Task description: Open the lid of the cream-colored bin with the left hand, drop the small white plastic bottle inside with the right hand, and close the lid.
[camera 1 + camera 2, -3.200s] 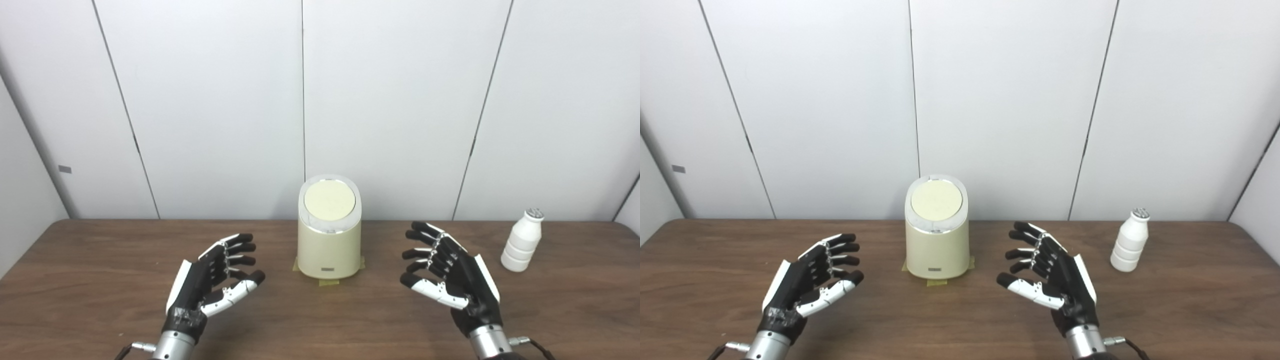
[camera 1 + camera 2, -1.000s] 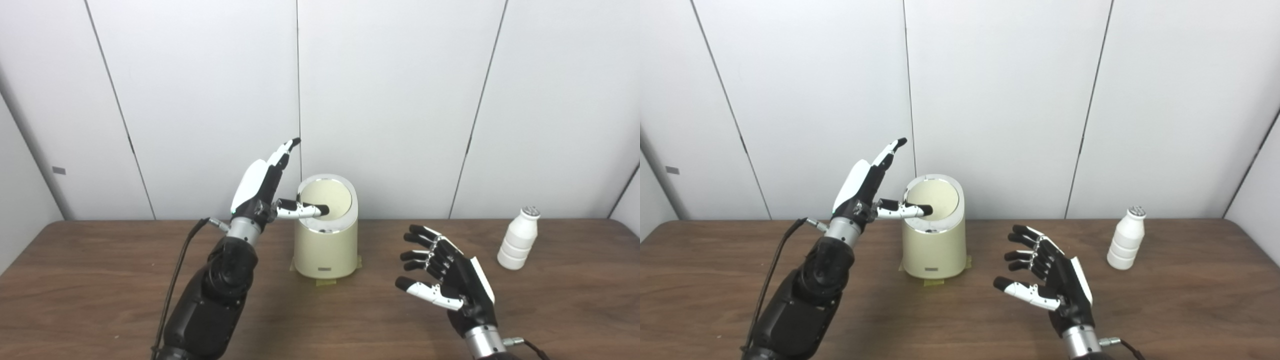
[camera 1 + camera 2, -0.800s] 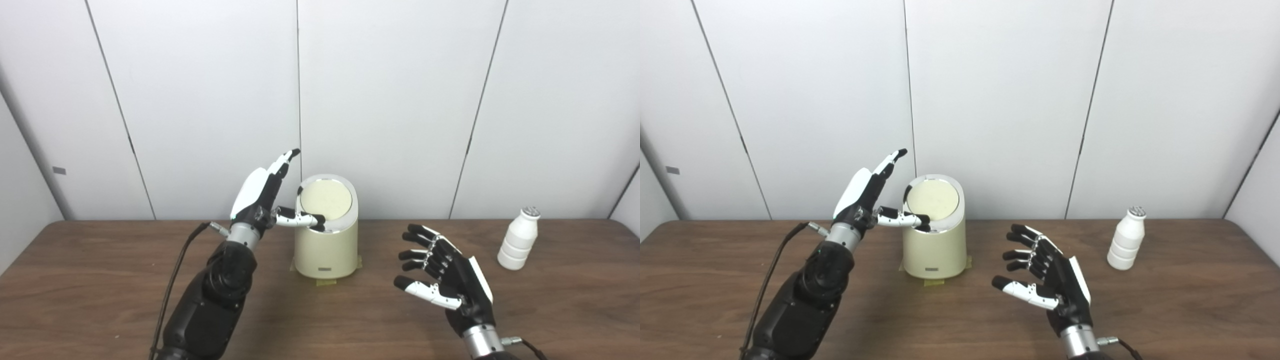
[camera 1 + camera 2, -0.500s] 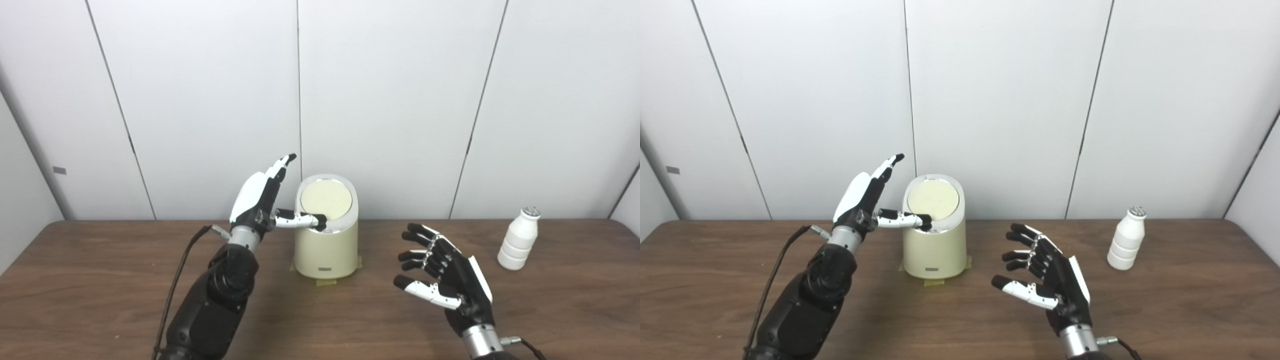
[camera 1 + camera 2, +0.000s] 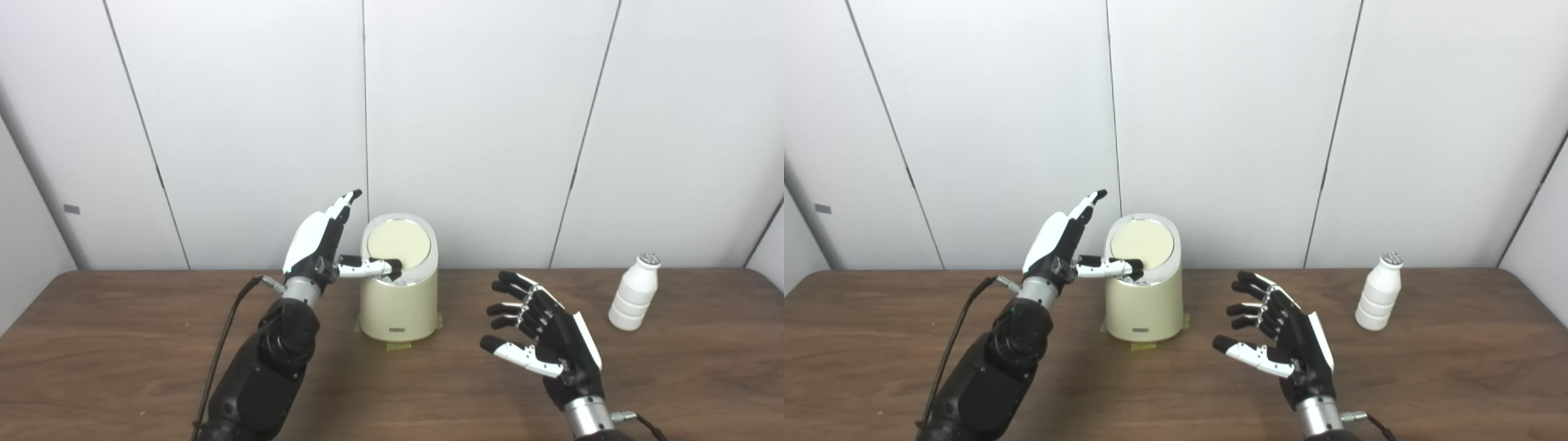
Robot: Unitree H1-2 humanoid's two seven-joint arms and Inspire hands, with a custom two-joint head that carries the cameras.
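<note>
A brown wooden table (image 5: 122, 343) carries everything. The cream-colored bin (image 5: 398, 300) stands upright near the middle of the table's far edge, on yellow tape (image 5: 399, 345). Its round lid (image 5: 398, 244) looks pushed in slightly at the front rim, where the thumb of the left hand (image 5: 321, 239) presses; that hand's fingers (image 5: 343, 202) stretch up close together, grasping nothing. The right hand (image 5: 545, 337) hovers over the table's near right part, palm inward, fingers spread and empty. The small white plastic bottle (image 5: 635, 294) stands upright near the far right corner, well apart from both hands.
</note>
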